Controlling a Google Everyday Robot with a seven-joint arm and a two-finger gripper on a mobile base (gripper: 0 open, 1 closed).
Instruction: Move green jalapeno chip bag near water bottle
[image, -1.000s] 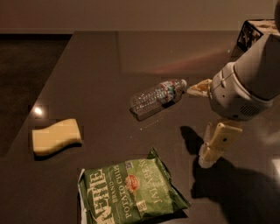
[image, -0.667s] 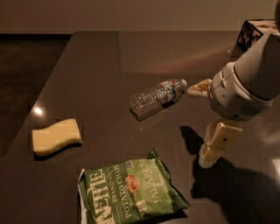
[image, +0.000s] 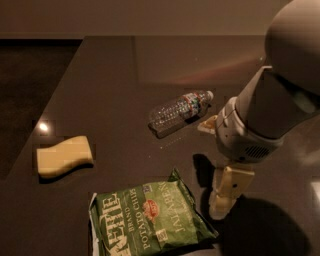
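Crinkly foil: green jalapeno chip bag (image: 150, 220) flat beside gripper (image: 226, 192), not grasped; risk: foil slips, or a knock rolls water bottle (image: 179, 111).

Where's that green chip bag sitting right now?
Bottom centre of the camera view: the green jalapeno chip bag lies beside the gripper, nearer the camera than the water bottle.

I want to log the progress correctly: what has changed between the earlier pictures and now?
The gripper, open and holding nothing, has moved left and down in the picture, toward the right edge of the crinkly green foil jalapeno chip bag. The bag, the clear ribbed plastic water bottle and the pale yellow wavy sponge lie where they were.
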